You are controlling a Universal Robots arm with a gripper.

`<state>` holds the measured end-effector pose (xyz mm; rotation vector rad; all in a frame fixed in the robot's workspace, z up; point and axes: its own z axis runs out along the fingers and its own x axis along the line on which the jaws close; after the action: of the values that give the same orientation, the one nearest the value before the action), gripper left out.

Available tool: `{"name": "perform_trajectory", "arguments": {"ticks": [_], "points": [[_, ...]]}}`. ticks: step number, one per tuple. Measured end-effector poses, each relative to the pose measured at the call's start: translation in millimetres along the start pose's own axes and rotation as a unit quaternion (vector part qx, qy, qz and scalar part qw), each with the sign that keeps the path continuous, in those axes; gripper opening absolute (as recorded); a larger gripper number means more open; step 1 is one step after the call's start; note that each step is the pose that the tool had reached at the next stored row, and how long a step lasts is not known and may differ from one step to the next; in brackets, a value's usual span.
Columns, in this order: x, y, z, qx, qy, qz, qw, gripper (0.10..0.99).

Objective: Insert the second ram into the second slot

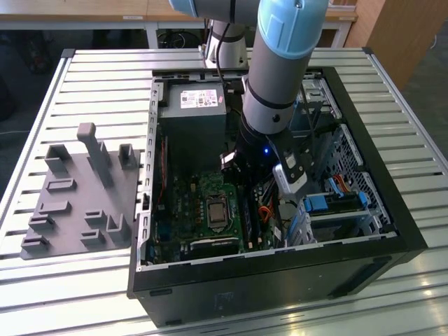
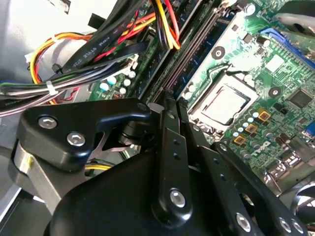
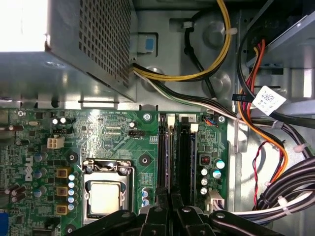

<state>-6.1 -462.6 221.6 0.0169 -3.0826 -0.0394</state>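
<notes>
Reaching down from the arm [image 1: 280, 63] into an open computer case [image 1: 280, 280] lying on a slatted metal desk [image 1: 91, 70], with a grey fixture tray [image 1: 70, 203] just beside the case on the exterior view's left. Inside the case, gripper [image 3: 169, 196] low over the green motherboard [image 3: 113, 132], near the CPU socket [image 3: 106, 194] and right at one end of the memory slots. Fingers [image 3: 161, 199] drawn close together, with no more than a thin gap between the tips – nothing clearly made out in that gap. In line with the tips, in both wrist views, a long thin strip seen edge-on along the slot nearer the socket, taken here for the second ram [image 3: 169, 157], standing in the slot; colour and label not legible from this angle, and no telling whether fully seated. White latch [image 3: 171, 119] at the far end of that slot, a second dark slot [image 3: 185, 157] just beside it. Beyond the slots, a bundle of yellow, red and black cables [image 3: 216, 59] – and the perforated metal power supply [image 3: 93, 44] above the board's far edge.
</notes>
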Motion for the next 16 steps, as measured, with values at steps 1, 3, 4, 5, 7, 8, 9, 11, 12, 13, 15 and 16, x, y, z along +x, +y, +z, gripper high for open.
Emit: {"name": "perform_trajectory", "arguments": {"ticks": [1,3,4,5,7,8,9,11,12,13,15,16], "points": [[0.0,0.0,-1.0,-0.0009,0.0,0.0,1.0,0.137],[0.0,-0.7,-1.3,-0.0037,0.0,0.0,1.0,0.137],[0.1,-1.1,-1.4,-0.0042,0.0,0.0,1.0,0.137],[0.1,-1.5,-1.5,-0.0043,0.0001,0.0,1.0,0.137],[0.1,-2.7,-1.5,-0.0045,0.0001,0.0,1.0,0.137],[0.1,-3.5,-1.6,-0.0045,0.0001,0.0,1.0,0.137],[0.1,-4.1,-1.6,-0.0044,0.0001,0.0,1.0,0.137],[0.2,-5.0,-1.6,-0.0045,0.0001,0.0,1.0,0.137],[0.1,-5.5,-1.6,-0.0045,0.0001,0.001,1.0,0.137],[0.2,-6.1,-1.6,-0.0045,0.0,0.001,1.0,0.137],[0.2,-6.4,-1.6,-0.0046,0.0,0.003,1.0,0.137],[0.1,-6.4,-1.5,-0.0048,-0.0001,0.006,1.0,0.137]]}}
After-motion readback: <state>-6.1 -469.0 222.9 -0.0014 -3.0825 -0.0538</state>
